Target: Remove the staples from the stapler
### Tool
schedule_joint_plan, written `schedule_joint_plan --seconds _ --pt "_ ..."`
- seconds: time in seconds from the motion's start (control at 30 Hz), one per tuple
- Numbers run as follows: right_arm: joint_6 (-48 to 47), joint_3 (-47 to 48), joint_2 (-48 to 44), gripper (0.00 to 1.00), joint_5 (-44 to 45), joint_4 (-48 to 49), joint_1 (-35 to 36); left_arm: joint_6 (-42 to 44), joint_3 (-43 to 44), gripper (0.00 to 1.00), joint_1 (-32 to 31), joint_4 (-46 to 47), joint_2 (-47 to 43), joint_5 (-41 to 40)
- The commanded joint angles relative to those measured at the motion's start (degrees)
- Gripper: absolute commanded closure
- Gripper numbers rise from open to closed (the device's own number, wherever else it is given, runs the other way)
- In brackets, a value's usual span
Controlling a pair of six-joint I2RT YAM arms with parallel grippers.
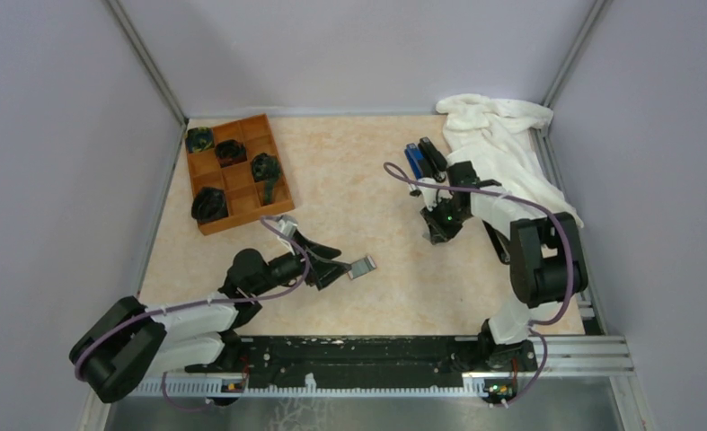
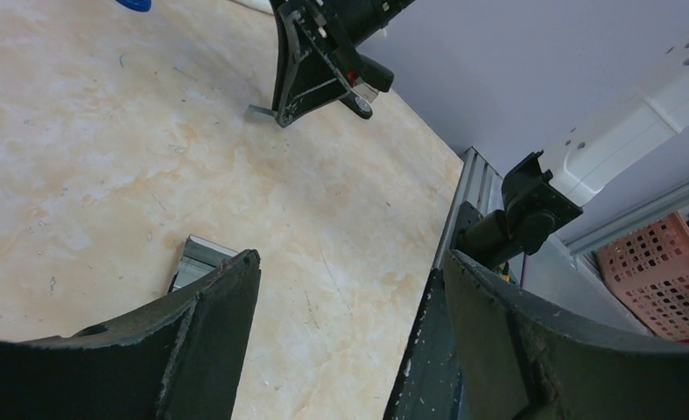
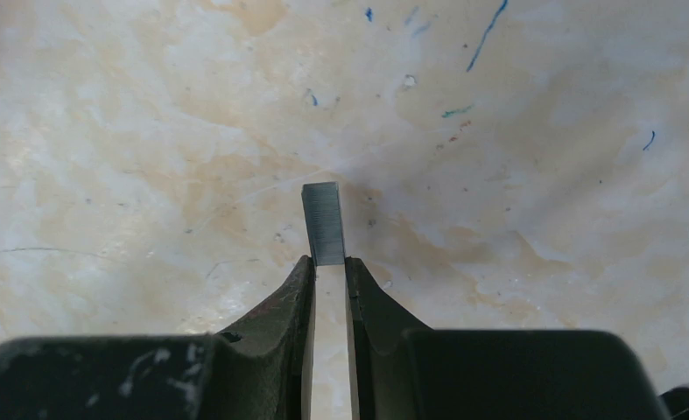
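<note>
Three pale lilac-grey walls are set around a table topped in beige marbled laminate, with aluminium posts at the far corners. The surface is scuffed, and blue pen marks are seen on it in the right wrist view. At the far left a brown compartment tray is laid, with dark objects held in several of its cells. At the far right a white cloth is heaped against the edge. The stapler is found at the far centre-right, just beside a blue stapler and near the cloth. The staples are laid flat on the table, nearer than the stapler and apart from it. The right gripper is lowered over them, its jaws drawn narrow and the tips set against the two sides of the strip's near end. The left gripper is held raised at the near left centre, its jaws spread wide with nothing between them. A small flat silvery piece is laid just beside one fingertip. Beyond the table's near edge a pink perforated basket is seen.
</note>
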Motion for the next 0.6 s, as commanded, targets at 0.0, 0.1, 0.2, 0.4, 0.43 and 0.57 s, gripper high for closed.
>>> schedule_joint_plan --seconds 0.0,0.1,0.2,0.4,0.43,0.57 --pt "0.38 1.42 -5.69 0.92 -9.08 -1.93 -0.11 -0.56 2.23 0.18 -0.03 5.95 3.41 4.09" --pt "0.83 2.12 -7.77 0.92 -15.31 -3.66 -0.11 -0.32 3.61 0.18 -0.01 9.58 7.19 6.15" --pt "1.08 3.34 -9.15 0.92 -23.93 -5.79 -0.11 -0.53 5.92 0.18 -0.03 12.14 10.87 7.51" --pt "0.36 5.88 -10.91 0.92 -38.21 -10.84 -0.15 -1.84 10.83 0.18 -0.01 18.58 17.85 9.69" --pt "0.19 6.28 -11.19 0.92 -40.24 -11.66 -0.15 -2.34 11.49 0.18 -0.01 19.81 19.06 9.88" --pt "-0.61 7.50 -12.09 0.92 -47.51 -14.65 -0.13 -4.56 13.72 0.19 -0.10 26.76 24.28 10.56"
